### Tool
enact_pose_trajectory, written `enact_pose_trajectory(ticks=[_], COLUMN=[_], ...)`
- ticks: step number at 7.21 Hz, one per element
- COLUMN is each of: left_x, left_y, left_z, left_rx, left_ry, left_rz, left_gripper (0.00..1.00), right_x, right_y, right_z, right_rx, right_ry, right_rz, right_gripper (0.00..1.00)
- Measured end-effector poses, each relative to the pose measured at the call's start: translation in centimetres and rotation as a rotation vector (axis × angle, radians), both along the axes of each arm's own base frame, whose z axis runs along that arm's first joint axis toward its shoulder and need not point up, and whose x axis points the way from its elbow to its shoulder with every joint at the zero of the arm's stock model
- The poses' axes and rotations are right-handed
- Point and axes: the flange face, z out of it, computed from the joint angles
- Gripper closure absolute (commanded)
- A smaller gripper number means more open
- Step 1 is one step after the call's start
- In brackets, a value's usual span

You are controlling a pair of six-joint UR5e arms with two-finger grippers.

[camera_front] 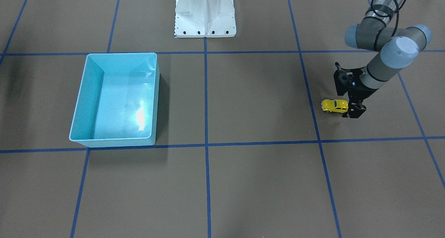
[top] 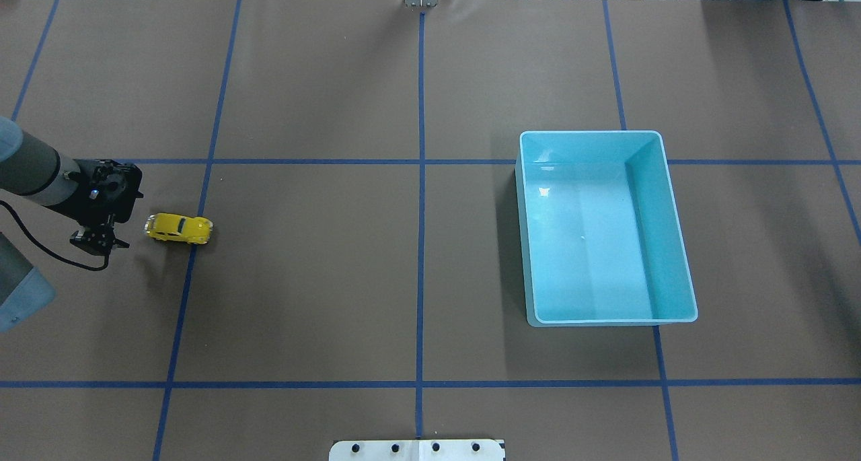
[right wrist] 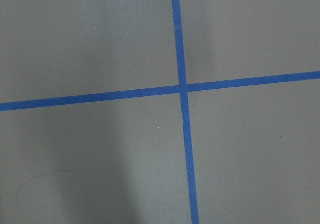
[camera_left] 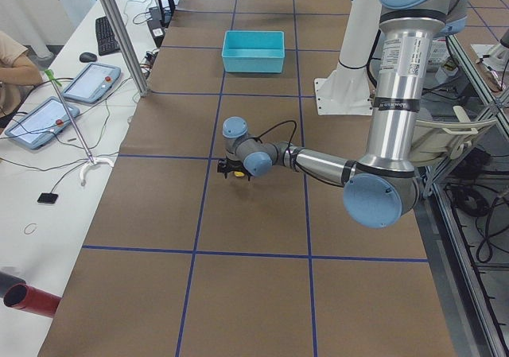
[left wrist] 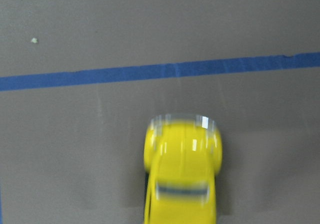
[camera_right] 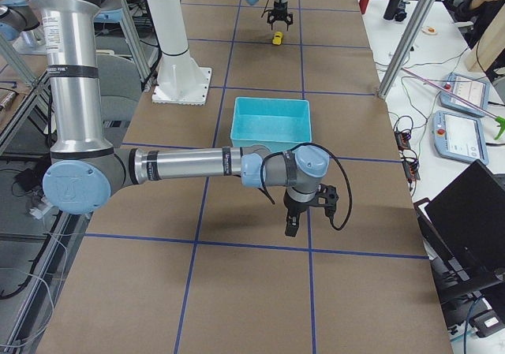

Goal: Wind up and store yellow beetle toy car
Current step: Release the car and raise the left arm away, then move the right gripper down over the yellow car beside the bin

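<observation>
The yellow beetle toy car (top: 179, 228) stands on its wheels on the brown table, far to my left; it also shows in the front view (camera_front: 334, 106). My left gripper (top: 101, 239) hangs just left of the car, open and empty, its fingers pointing down at the table. In the left wrist view the car (left wrist: 182, 174) is blurred at the bottom centre, nose toward a blue tape line. The turquoise bin (top: 592, 132) stands empty on the right half. My right gripper (camera_right: 293, 224) shows only in the right side view, low over the table in front of the bin; it is open and empty.
Blue tape lines divide the brown table into squares. The white robot base (camera_front: 205, 15) stands at the table's middle edge. The right wrist view shows only bare table with a tape crossing (right wrist: 182, 89). Operators' tablets and cables lie on a side bench (camera_left: 87, 83).
</observation>
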Motion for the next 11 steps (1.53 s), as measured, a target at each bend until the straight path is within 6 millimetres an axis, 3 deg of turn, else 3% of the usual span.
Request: enact_pose_trajectory(ticks=[2,3,5,7,9,11], left_x=[-0.7,-2.1,-6.2,-10.6,-16.1,-21.9], left_y=[-0.4,-1.3,-3.5,-5.3,-6.6,-7.0], left_z=[0.0,0.1,0.0,-0.5,0.1,2.0], left_rx=[-0.004,-0.016,-0.137,-0.411,-0.699,-0.887], left_ry=[-0.002,-0.008,-0.019,0.017,0.059,0.092], left_rz=[-0.016,-0.050,-0.218,-0.546,-0.801,-0.905], left_gripper=[0.00,0.00,0.00,0.00,0.00,0.00], right_x=[0.0,0.0,-0.1,-0.1,-0.9,-5.2], right_y=[0.0,0.0,-0.4,-0.9,-2.5,-6.0], right_z=[0.0,-0.1,-1.2,-3.5,-7.6,-15.0], right_rx=[0.000,0.002,0.016,0.052,0.092,0.076], right_ry=[0.000,0.000,-0.002,-0.008,-0.016,-0.014], right_rz=[0.000,0.000,0.005,0.009,0.016,-0.013], right_gripper=[0.00,0.00,0.00,0.00,0.00,0.00])
